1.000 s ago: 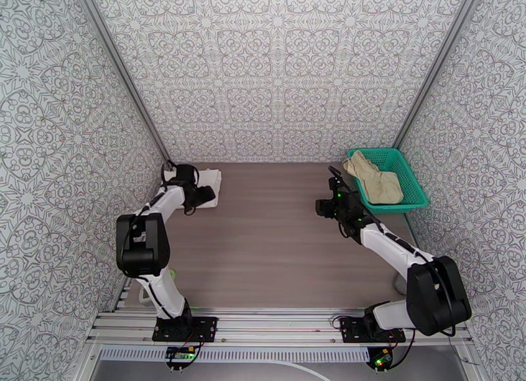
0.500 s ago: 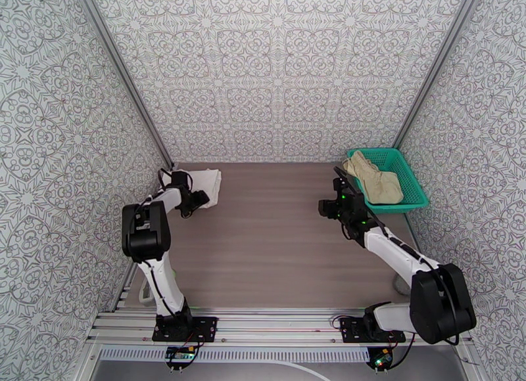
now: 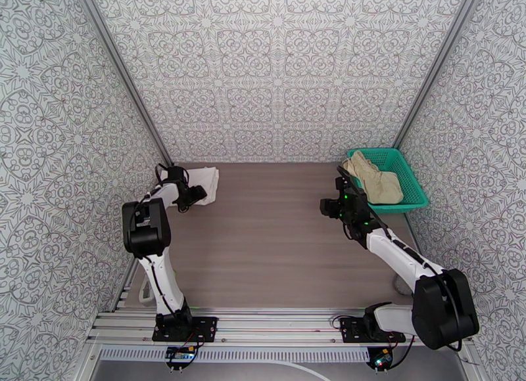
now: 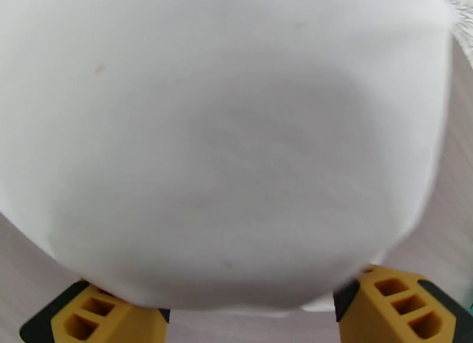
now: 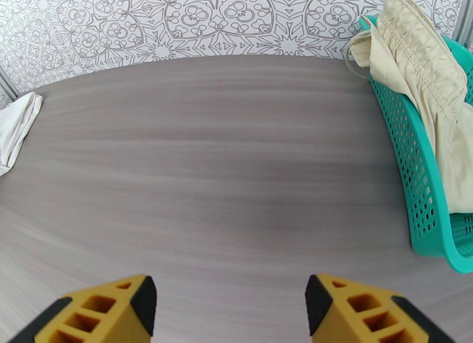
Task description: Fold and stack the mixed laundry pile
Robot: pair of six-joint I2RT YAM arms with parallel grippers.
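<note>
**Shirt on the bench, shorts in the basket**

The white T-shirt (image 3: 206, 178) lies folded on the brown bench (image 3: 263, 244), far back at about 10 o'clock in the top view. The left end effector (image 3: 192, 196) is right at the near edge of the shirt. In the left wrist view the white T-shirt (image 4: 224, 143) takes up most of the picture. The left end effector (image 4: 248, 310) is open, with its two yellow fingers (image 4: 88, 317) far apart at the bottom. The shirt's edge sits just above the finger tips. I cannot tell if they touch the cloth.

The beige shorts (image 3: 376, 179) lie bunched up in the green mesh basket (image 3: 410, 172), at about 2 o'clock on the bench. One end of the shorts hangs over the basket's left rim. The right end effector (image 3: 329, 207) is near the basket, at its 8 o'clock side.

In the right wrist view the right end effector (image 5: 227, 303) is open and holds nothing. Bare bench (image 5: 207, 161) is below it. The shorts (image 5: 425, 84) and basket (image 5: 414, 178) are at 2 o'clock, and the T-shirt (image 5: 18, 125) is at 10 o'clock.
</note>
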